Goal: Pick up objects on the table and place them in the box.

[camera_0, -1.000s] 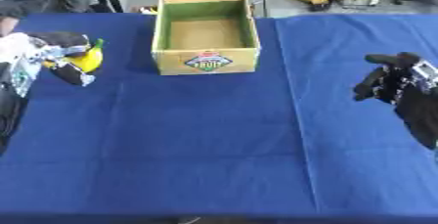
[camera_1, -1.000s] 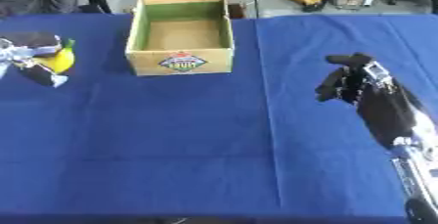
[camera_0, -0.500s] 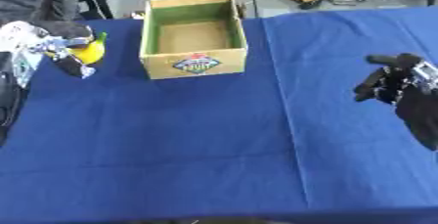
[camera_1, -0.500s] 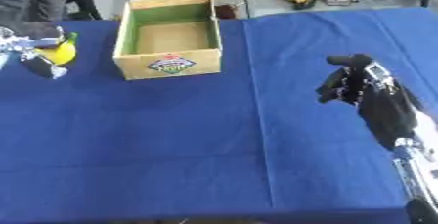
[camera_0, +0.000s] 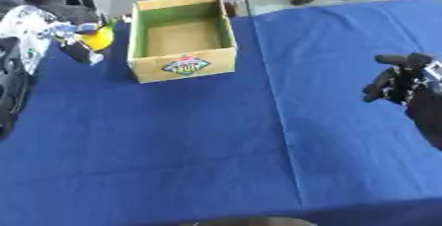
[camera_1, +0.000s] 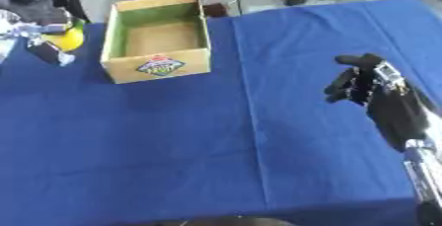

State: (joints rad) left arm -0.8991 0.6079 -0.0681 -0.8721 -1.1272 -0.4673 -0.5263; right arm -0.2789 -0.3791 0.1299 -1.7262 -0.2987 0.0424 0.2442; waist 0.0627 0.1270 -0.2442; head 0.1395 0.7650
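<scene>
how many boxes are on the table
1. The box stands open and empty at the table's far left, with my left hand holding a yellow thing just left of it.

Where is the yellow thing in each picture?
Left eye view: the yellow thing sits near the upper left, just left of the cardboard box, held in my left hand.
Right eye view: it is closer to the left edge, again left of the box.
Shared landmark: the diamond-shaped label on the box's front wall.
</scene>
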